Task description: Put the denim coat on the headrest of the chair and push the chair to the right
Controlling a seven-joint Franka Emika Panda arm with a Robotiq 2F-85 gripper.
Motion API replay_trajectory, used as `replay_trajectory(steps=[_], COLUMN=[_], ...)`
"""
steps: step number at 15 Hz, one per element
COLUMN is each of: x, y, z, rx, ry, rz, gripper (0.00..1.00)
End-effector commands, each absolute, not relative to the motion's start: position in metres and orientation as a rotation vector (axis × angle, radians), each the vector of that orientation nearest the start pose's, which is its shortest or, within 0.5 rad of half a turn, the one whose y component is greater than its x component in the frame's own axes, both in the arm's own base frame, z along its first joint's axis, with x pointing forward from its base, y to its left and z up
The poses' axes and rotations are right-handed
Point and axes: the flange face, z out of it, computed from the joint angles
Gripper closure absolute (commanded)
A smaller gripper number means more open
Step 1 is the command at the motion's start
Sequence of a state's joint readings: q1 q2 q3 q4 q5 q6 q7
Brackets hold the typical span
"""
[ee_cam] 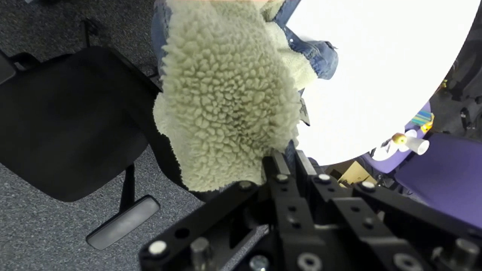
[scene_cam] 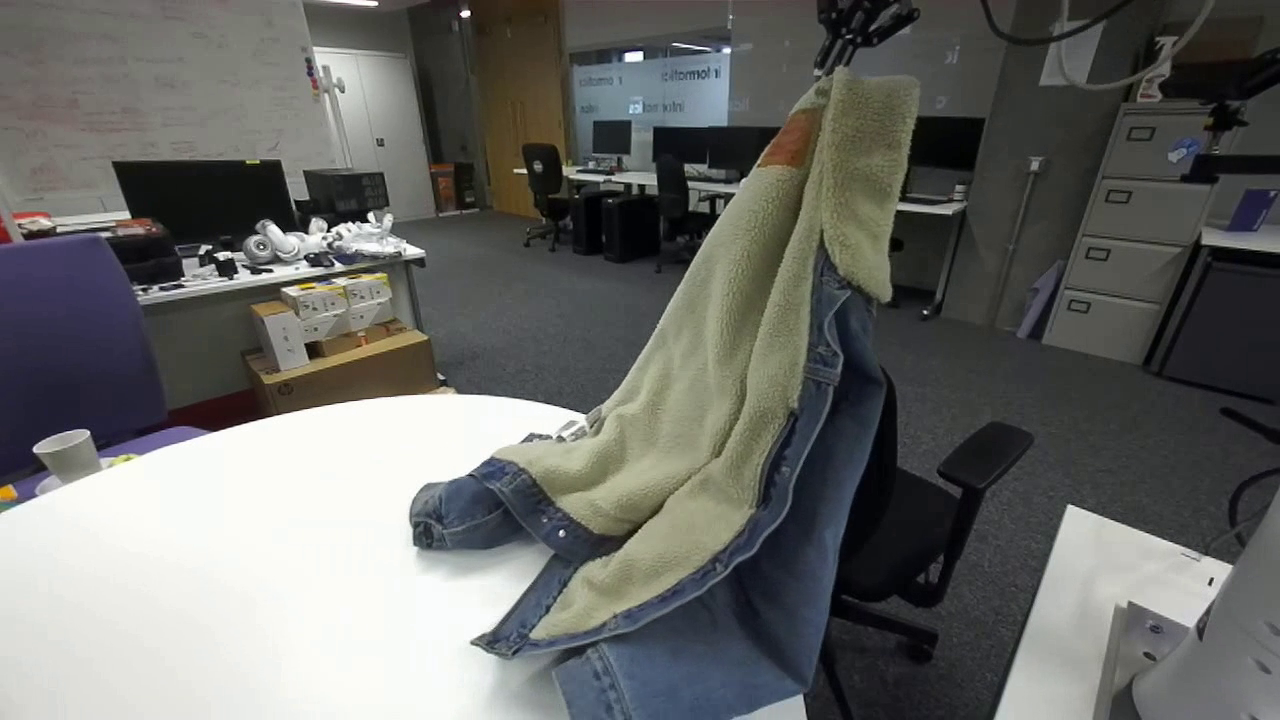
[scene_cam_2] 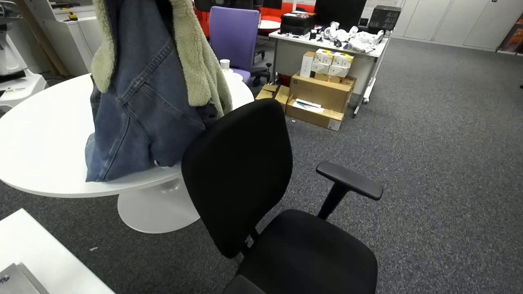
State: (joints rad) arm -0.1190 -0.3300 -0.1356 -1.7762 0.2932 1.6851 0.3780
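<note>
The denim coat (scene_cam: 690, 400) hangs from my gripper (scene_cam: 832, 68), cream fleece facing that exterior view. Its lower part and a sleeve lie on the round table. In an exterior view the blue denim back of the coat (scene_cam_2: 147, 102) stands beside the black chair (scene_cam_2: 245, 175), touching or overlapping the side of its backrest; my gripper is out of that view. The rounded headrest (scene_cam_2: 245, 109) is bare along most of its top. From the wrist, my gripper (ee_cam: 290, 155) is shut on a strip of denim at the collar, and the fleece (ee_cam: 229, 90) partly covers the chair's backrest (ee_cam: 162, 146).
The round white table (scene_cam: 250, 560) stands right behind the chair's back. A purple chair (scene_cam: 70, 340) with a white cup (scene_cam: 68, 455) is at its far side. A small white table (scene_cam: 1110, 580) is near the chair. Cardboard boxes (scene_cam_2: 322, 94) sit by a desk.
</note>
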Motion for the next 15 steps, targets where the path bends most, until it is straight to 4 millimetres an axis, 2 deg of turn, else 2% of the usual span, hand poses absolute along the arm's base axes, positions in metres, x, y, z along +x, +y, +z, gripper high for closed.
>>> replay_trajectory(steps=[1, 8, 15], x=[0.469, 0.511, 0.531], y=[-0.109, -0.1, -0.088], z=[0.745, 0.752, 0.781], rx=[-2.579, -2.559, -2.512], ry=[0.932, 0.998, 1.047], rz=[-0.336, -0.357, -0.428], gripper=[0.98, 0.98, 0.98])
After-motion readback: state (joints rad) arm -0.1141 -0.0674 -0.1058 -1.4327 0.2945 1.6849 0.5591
